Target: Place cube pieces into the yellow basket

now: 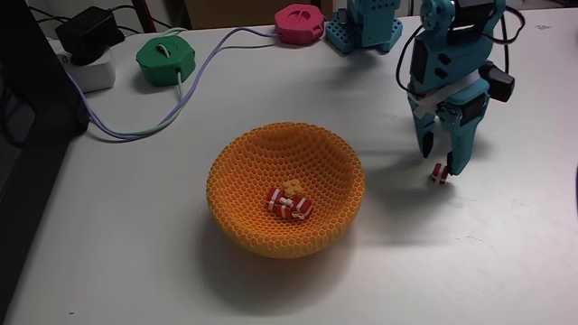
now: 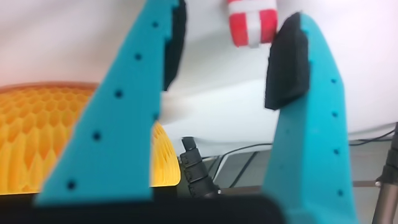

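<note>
The yellow basket (image 1: 242, 185) sits mid-table with two red-and-white striped cube pieces (image 1: 289, 207) and an orange-yellow cube piece (image 1: 291, 188) at its bottom. To its right, another striped cube piece (image 1: 440, 173) lies on the white table. My teal gripper (image 1: 440, 162) points down over this piece, open, its tips either side of it and just above. In the wrist view the striped piece (image 2: 250, 22) lies between the spread fingers (image 2: 305, 112), near the right black pad, and my gripper (image 2: 232, 18) is not closed on it. The basket (image 2: 37, 137) shows at the left.
A green round device (image 1: 165, 61) and a pink one (image 1: 300, 23) sit at the back with cables trailing across the table. A black adapter (image 1: 88, 36) on a white block (image 1: 90, 74) is at back left. The arm's blue base (image 1: 366, 27) stands at the back.
</note>
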{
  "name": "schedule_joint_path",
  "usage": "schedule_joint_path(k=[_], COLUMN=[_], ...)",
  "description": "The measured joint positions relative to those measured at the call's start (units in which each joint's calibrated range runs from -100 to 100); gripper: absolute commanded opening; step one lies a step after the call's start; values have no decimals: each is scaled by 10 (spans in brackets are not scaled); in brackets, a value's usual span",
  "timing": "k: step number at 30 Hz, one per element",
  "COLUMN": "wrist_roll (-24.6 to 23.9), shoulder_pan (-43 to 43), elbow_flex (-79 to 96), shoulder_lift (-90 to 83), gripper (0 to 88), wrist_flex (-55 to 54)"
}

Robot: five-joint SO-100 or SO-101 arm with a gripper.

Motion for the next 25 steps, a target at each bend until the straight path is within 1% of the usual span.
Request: schedule_joint_path(k=[8, 13, 14, 18, 21, 25], wrist_roll=[9, 12, 12, 12, 15, 15], shoulder_pan=[17, 16, 15, 15, 15, 16], elbow_flex=[-31, -31, -31, -32, -28, -26], shoulder_lift=[31, 44, 44, 49, 49, 36], gripper=[208, 131, 86, 36, 5, 1], wrist_flex=[-14, -22, -23, -40, -48, -35])
